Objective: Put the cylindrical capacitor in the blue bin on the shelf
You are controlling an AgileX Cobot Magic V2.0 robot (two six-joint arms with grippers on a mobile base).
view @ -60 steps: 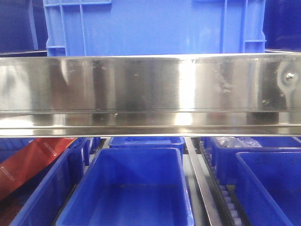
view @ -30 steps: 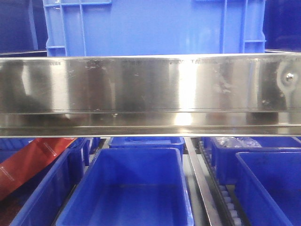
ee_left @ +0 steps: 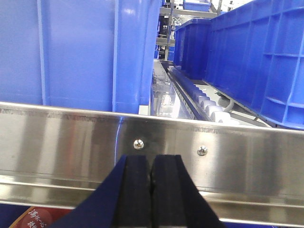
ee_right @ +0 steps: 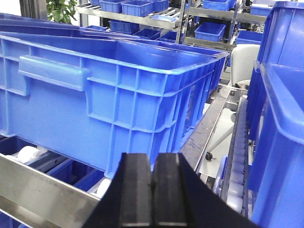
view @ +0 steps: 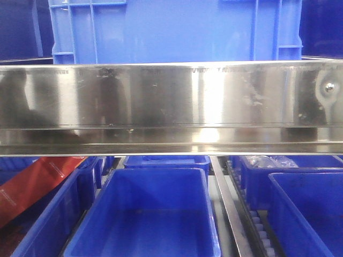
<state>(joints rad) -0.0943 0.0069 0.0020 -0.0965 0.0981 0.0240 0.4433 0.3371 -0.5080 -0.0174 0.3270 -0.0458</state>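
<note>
The cylindrical capacitor is not in any view. The shelf's shiny steel front rail [view: 171, 101] spans the front view, with an empty blue bin [view: 144, 214] on the level below it. My left gripper [ee_left: 151, 164] is shut, its black pads pressed together with nothing showing between them, right in front of the rail [ee_left: 237, 152] near two screws. My right gripper [ee_right: 153, 164] is also shut with nothing showing between its pads. It hovers above a rail in front of the corner of a large blue crate [ee_right: 95, 95].
A large blue crate [view: 171, 29] stands on the upper level. Below, a red packet [view: 32, 184] lies in the left bin and clear bags [view: 268, 160] in a back right bin. Roller tracks [ee_left: 209, 104] run between tall crates [ee_left: 76, 52].
A dark reflection has grown on the left part of the front rail. The bins and the rail have not moved.
</note>
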